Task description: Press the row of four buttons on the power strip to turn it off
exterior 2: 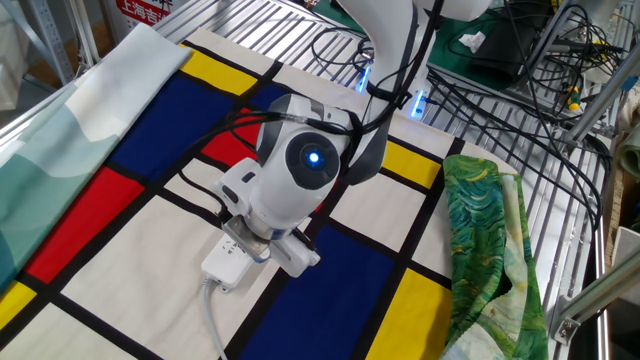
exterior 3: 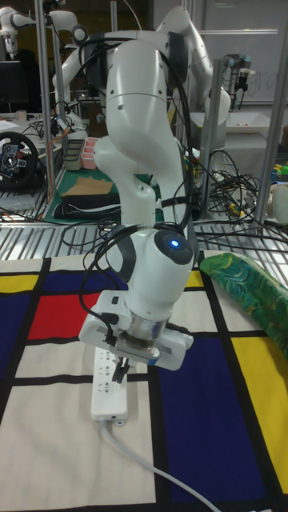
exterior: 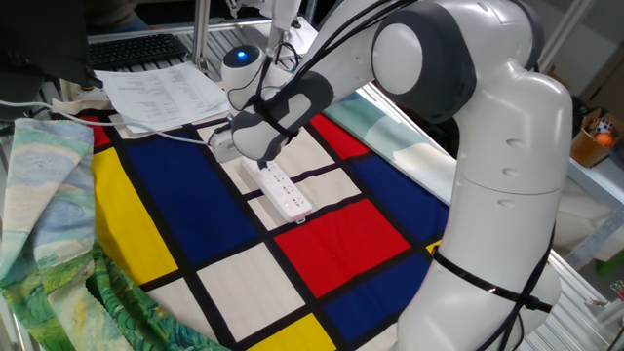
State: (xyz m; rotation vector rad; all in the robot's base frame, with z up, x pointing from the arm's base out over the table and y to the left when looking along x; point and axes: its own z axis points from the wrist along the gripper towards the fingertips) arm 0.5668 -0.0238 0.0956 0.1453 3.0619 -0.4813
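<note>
The white power strip [exterior: 286, 193] lies on the chequered cloth, over a white panel beside a red one, its cable [exterior: 166, 132] running toward the papers. The socket holes show only as tiny marks along its top face [exterior 3: 106, 390]. My gripper [exterior 3: 122, 370] points straight down over the cable end of the strip. In the tall view its dark fingertips are pressed together, at or just above the strip's top. The wrist hides the fingers in both other views. In the other fixed view only the strip's cable end [exterior 2: 227, 264] shows.
A stack of white papers [exterior: 161, 93] and a keyboard [exterior: 136, 49] lie at the far edge. Green patterned cloth [exterior: 44, 205] [exterior 2: 490, 240] drapes beside the mat. A pale teal cloth [exterior 2: 60, 150] lies alongside. Cables [exterior 2: 500, 70] cross the metal grating behind the arm.
</note>
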